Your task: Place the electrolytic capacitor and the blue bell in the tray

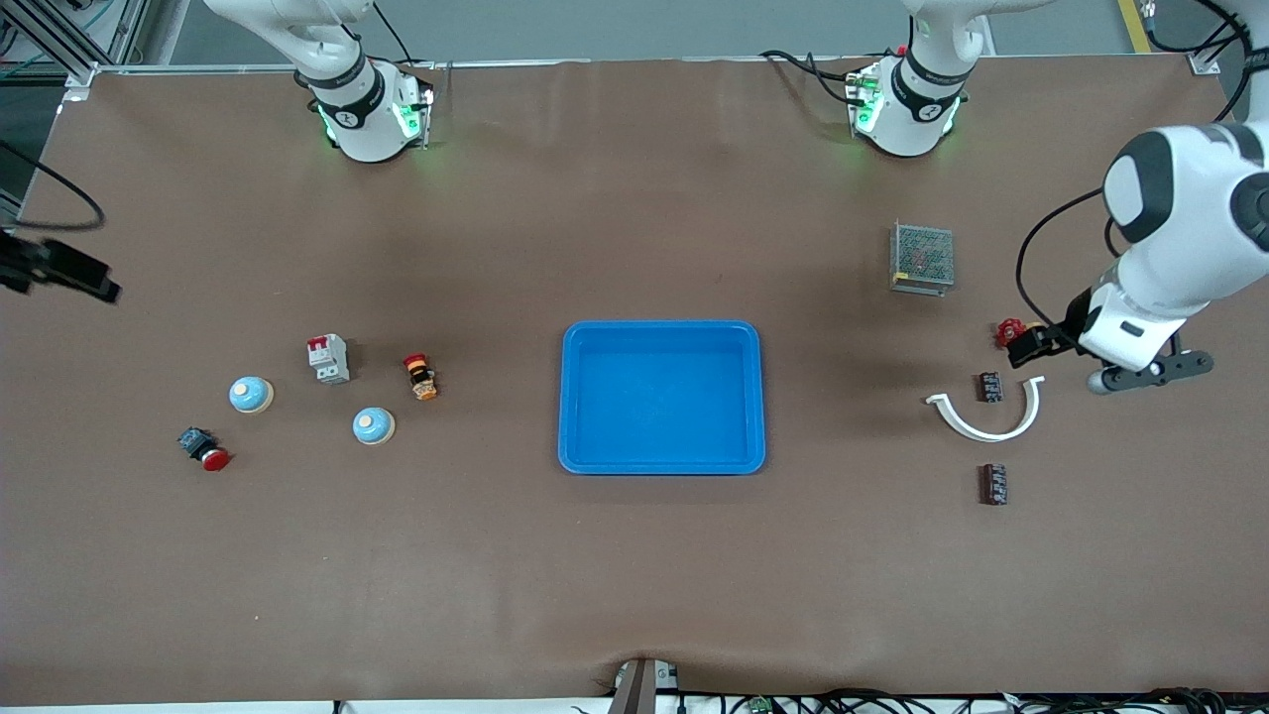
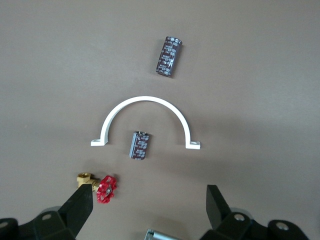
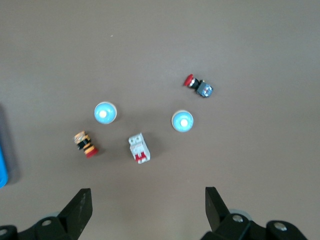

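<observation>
Nothing has gone into the tray (image 1: 662,397) yet: its blue floor is bare, and both parts the task asks for lie on the brown worktop (image 1: 634,575).

Starting from the edge nearest the front camera, a wide strip of worktop is open along its whole length. Toward the left arm's end, the nearer electrolytic capacitor (image 1: 993,484) lies alone, with room on every side. Just farther from the camera, the second capacitor (image 1: 989,387) lies inside the curve of a white half-round clamp (image 1: 991,416), so a reach for that one would be hemmed in by the clamp's arc. A small red-handled valve (image 1: 1011,332) sits farther still, and a mesh-covered metal box (image 1: 922,258) is the farthest thing at this end.

Toward the right arm's end, a red push button (image 1: 205,449) is nearest the camera, then one blue bell (image 1: 374,425), another blue bell (image 1: 251,395), a striped emergency-stop button (image 1: 420,377) and a white circuit breaker (image 1: 329,358). Both bells stand apart from their neighbours, and the stretch between them and the tray is free but for the striped button.

The left gripper (image 2: 150,207) hangs with released fingers over the valve and the clamp. The right gripper (image 3: 148,207), also spread wide, hovers above the bell group.
</observation>
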